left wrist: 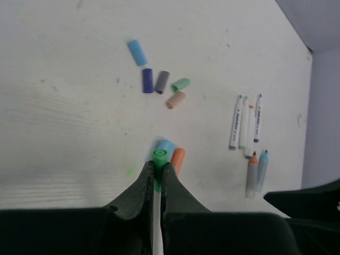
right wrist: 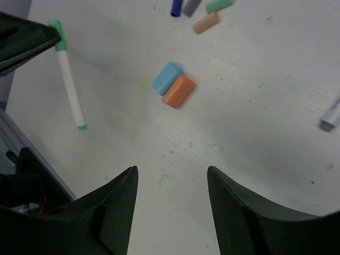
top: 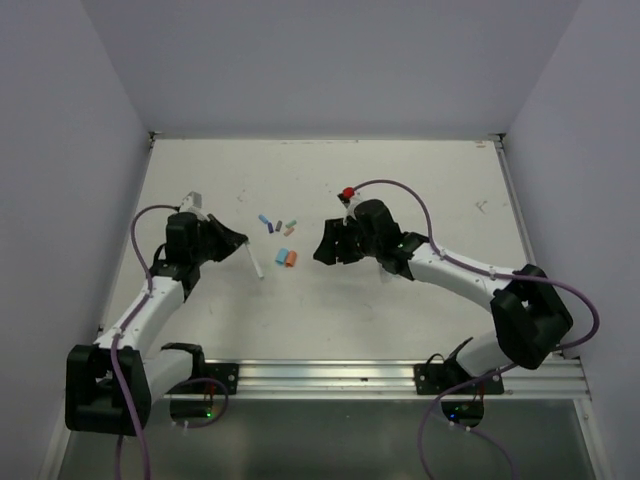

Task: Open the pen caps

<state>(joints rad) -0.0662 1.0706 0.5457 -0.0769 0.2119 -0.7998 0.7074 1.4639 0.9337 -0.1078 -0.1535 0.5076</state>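
Note:
My left gripper [left wrist: 158, 166] is shut on a thin white pen [left wrist: 156, 212], its green cap [left wrist: 159, 155] sticking out past the fingertips. From the right wrist view the pen [right wrist: 70, 85] hangs slanted from that gripper, cap [right wrist: 58, 36] on. A fat light blue cap [right wrist: 167, 78] and a fat orange cap [right wrist: 178, 91] lie side by side on the table, just ahead of my open, empty right gripper [right wrist: 172, 170]. Several small loose caps lie farther off: light blue [left wrist: 137, 52], dark blue [left wrist: 147, 80], grey [left wrist: 162, 82], green [left wrist: 180, 84], peach [left wrist: 175, 99]. In the top view the grippers [top: 234, 240] [top: 322, 250] face each other.
Four white uncapped markers [left wrist: 245, 121] and two uncapped pens with orange and blue tips [left wrist: 257, 170] lie to the right in the left wrist view. The white table [top: 420, 180] has walls at left, back and right, and a metal rail [top: 400, 375] in front.

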